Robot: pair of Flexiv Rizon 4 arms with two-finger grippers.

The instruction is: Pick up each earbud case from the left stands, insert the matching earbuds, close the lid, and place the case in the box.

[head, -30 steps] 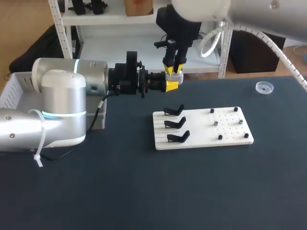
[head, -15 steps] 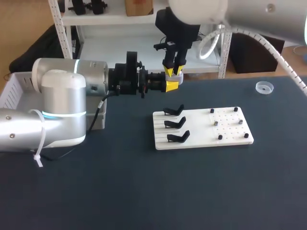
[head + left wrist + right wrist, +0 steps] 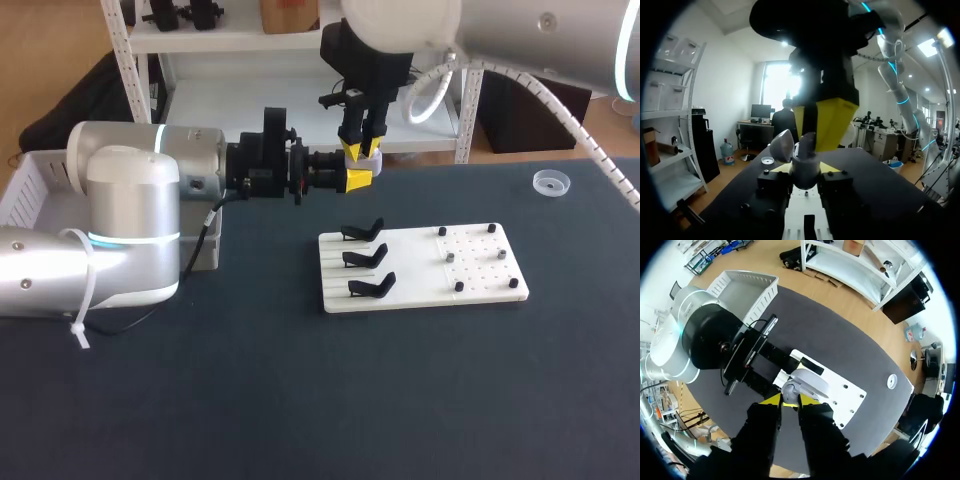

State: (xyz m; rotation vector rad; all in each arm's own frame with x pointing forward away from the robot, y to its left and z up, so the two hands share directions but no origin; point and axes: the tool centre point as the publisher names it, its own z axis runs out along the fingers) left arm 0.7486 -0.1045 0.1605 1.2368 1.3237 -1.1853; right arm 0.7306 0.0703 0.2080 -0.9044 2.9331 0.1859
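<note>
Holding case over far edge

Left gripper [image 3: 361, 172] is clamped on the earbud case [image 3: 805, 172], lid up, above the desk's far edge. Right gripper [image 3: 361, 150] points down onto the case; its fingers are closed on it.

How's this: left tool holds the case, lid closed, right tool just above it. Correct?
Not quite. The lid is open, tipped up from the case; the left wrist view shows it. The left tool does hold the case, with the right tool gripping it from above.
</note>
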